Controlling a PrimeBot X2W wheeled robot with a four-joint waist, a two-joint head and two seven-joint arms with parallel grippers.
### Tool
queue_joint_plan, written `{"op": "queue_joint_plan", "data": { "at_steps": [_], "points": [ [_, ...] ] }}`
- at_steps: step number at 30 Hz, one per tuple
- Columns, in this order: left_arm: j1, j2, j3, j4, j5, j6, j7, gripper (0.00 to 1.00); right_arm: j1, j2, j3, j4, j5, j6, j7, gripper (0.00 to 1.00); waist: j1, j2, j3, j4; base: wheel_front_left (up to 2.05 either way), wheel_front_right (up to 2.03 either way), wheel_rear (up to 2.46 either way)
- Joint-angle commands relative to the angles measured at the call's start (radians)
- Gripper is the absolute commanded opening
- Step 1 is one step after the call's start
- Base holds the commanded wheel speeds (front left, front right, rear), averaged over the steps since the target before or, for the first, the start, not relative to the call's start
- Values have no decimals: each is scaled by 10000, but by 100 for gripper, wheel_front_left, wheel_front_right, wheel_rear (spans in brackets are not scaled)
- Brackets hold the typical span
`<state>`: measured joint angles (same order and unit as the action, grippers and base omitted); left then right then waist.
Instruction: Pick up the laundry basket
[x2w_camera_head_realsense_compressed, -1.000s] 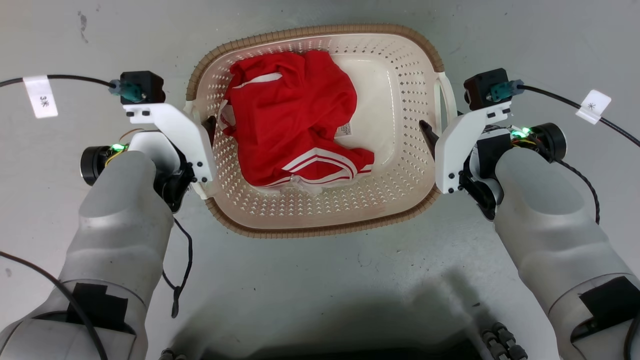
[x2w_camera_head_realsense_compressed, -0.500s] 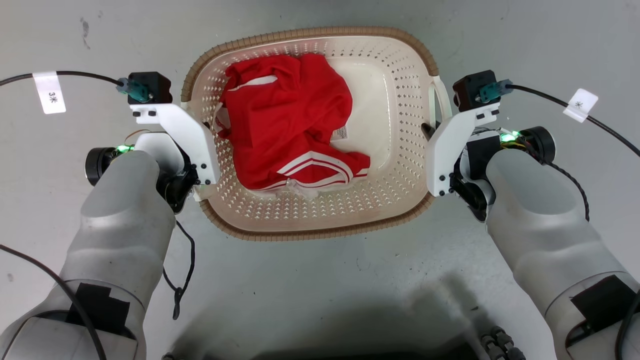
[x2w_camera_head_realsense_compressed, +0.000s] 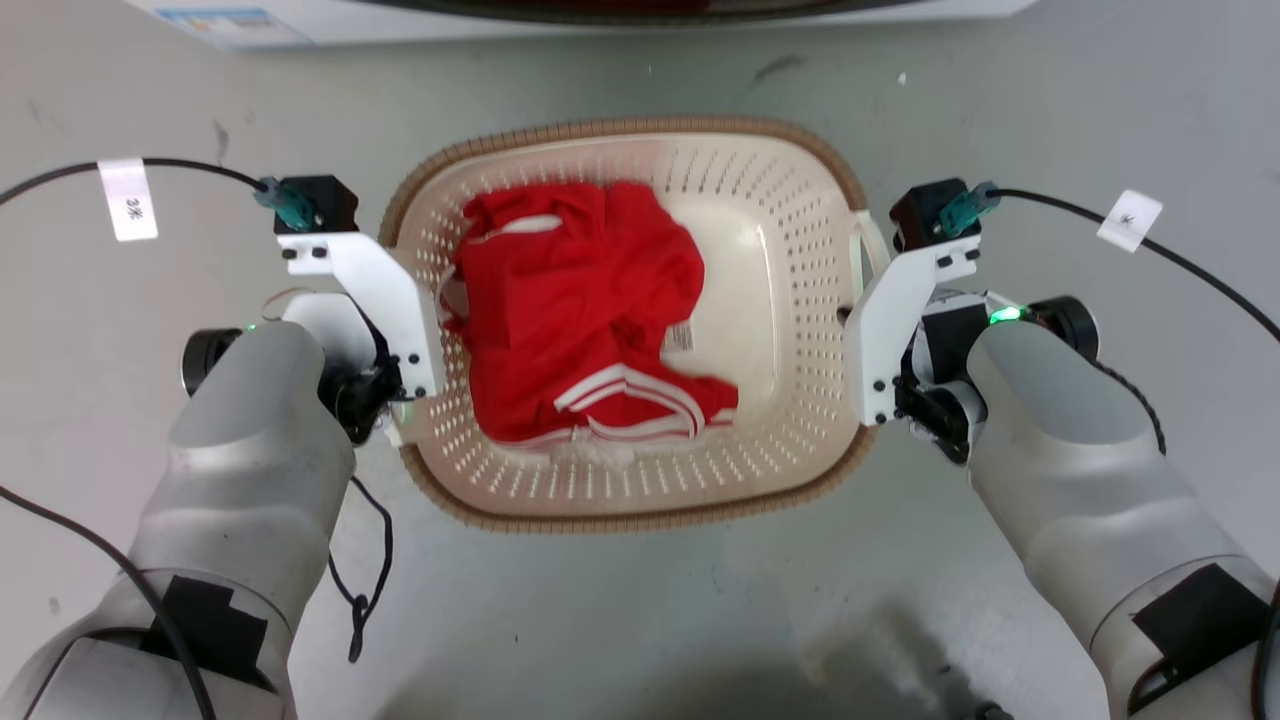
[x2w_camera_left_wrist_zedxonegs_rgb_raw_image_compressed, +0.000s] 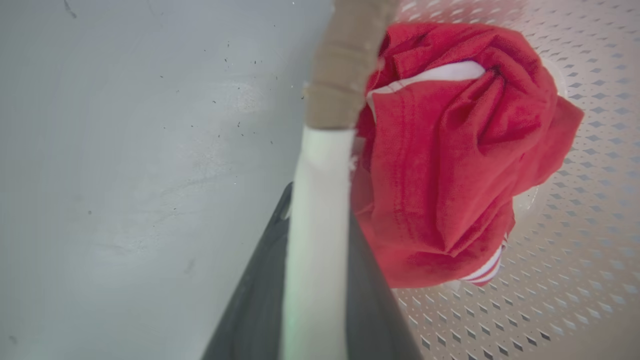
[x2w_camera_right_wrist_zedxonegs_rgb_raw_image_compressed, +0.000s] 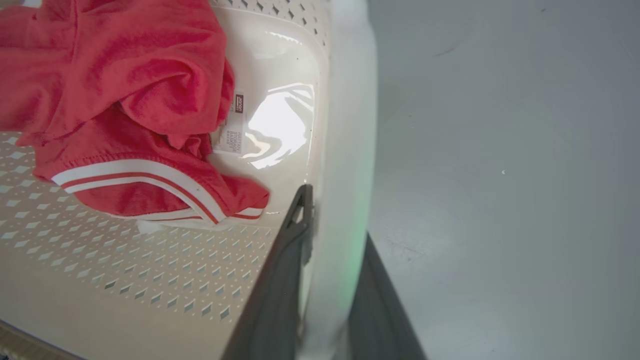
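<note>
Clearly the left gripper (x2w_camera_left_wrist_zedxonegs_rgb_raw_image_compressed: 320, 210) is clamped on the laundry basket (x2w_camera_head_realsense_compressed: 620, 520), its two dark fingers pinching the white left handle (x2w_camera_left_wrist_zedxonegs_rgb_raw_image_compressed: 320, 165) from either side. Likewise the right gripper (x2w_camera_right_wrist_zedxonegs_rgb_raw_image_compressed: 335, 215) grips the white right handle (x2w_camera_right_wrist_zedxonegs_rgb_raw_image_compressed: 347, 125), one finger inside the wall, one outside. The basket hangs or rests between both arms, brown rim all round, with a crumpled red garment (x2w_camera_head_realsense_compressed: 580, 310) with white stripes lying toward its left side. Beneath is grey floor (x2w_camera_head_realsense_compressed: 640, 620); whether the basket touches it I cannot tell
</note>
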<state>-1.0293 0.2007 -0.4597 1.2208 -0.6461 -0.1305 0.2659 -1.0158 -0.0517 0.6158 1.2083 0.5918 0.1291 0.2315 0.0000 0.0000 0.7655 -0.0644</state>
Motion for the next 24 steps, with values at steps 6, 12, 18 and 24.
{"op": "queue_joint_plan", "data": {
  "at_steps": [6,12,18,24],
  "points": [
    [385,-128,-252,128,-407,4,584,0,386,37,392,45,638,30,997,0,0,0,-1733,-39,0,0,0],
    [675,-194,-427,225,-732,4,1048,0,585,39,571,234,1058,30,1738,0,0,0,-2881,-4,0,0,0],
    [940,-280,-647,280,-950,2,1326,0,801,43,677,362,1368,30,2130,0,0,0,-3966,36,0,0,0],
    [1189,-374,-819,347,-1126,2,1574,0,978,42,799,416,1646,28,2585,0,0,0,-4954,55,0,0,0]
  ]
}}
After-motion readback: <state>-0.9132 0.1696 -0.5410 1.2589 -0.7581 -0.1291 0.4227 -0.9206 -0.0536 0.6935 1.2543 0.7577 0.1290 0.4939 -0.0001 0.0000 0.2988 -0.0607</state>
